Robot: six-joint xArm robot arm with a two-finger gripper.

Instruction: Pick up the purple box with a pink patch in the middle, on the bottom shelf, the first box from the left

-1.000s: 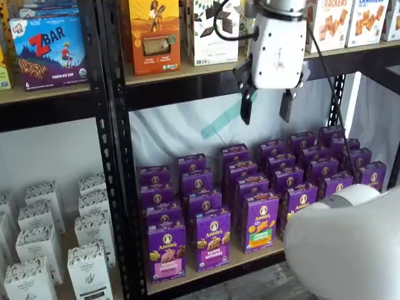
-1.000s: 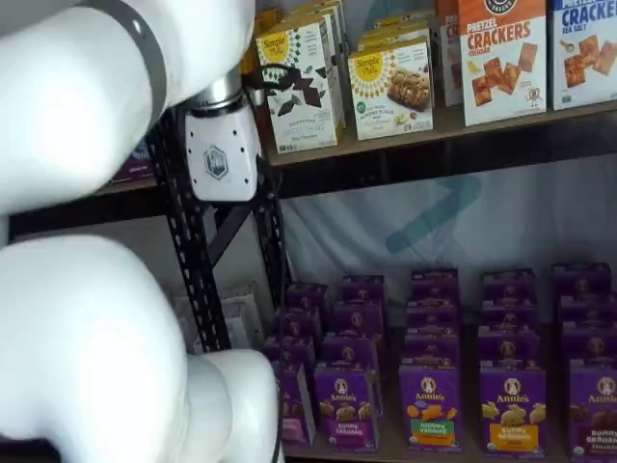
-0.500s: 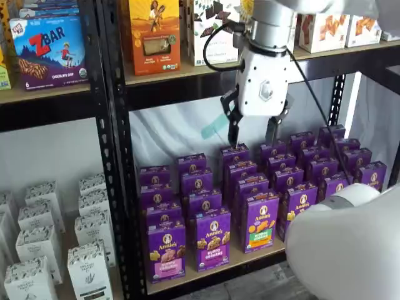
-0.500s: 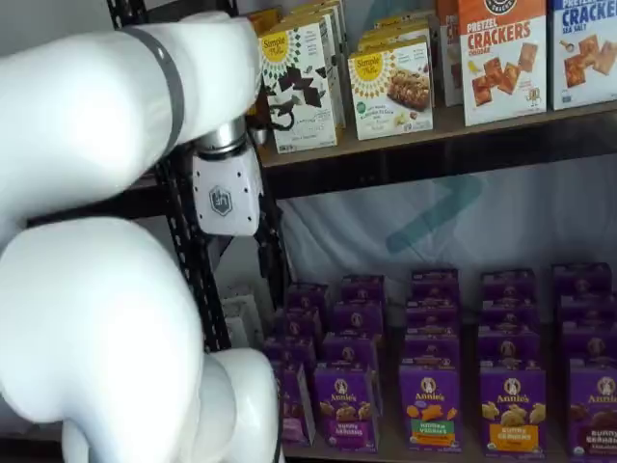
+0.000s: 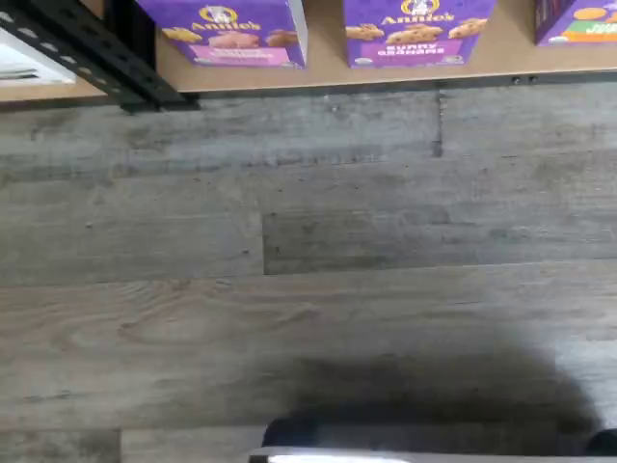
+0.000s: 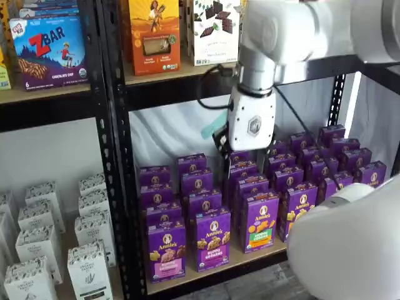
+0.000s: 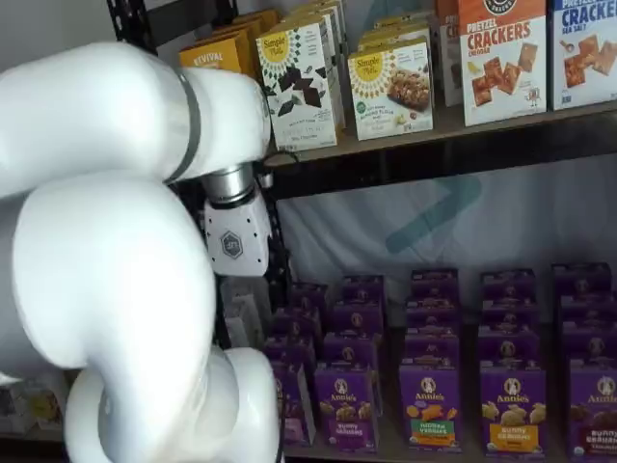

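The purple box (image 6: 166, 250) with its pink band stands at the front left corner of the bottom shelf (image 6: 220, 267). The wrist view shows it too, the purple box (image 5: 229, 27) at the edge of the shelf board (image 5: 328, 72) over the plank floor. My gripper (image 6: 248, 152) hangs from its white body in a shelf view, up and to the right of that box, in front of the back rows of purple cartons. Its black fingers (image 6: 221, 141) stand apart, open, with nothing between them.
A purple-banded carton (image 6: 213, 239) and a green-banded one (image 6: 260, 222) stand right of the target. Black posts (image 6: 115, 156) frame the bay; white cartons (image 6: 87, 269) fill the left bay. Upper shelf boxes (image 6: 154, 34) sit above. My arm's white link (image 6: 350, 250) fills the lower right.
The gripper has come down and to the left, from the upper shelf's edge to just in front of the rear purple cartons. Its fingers stayed apart.
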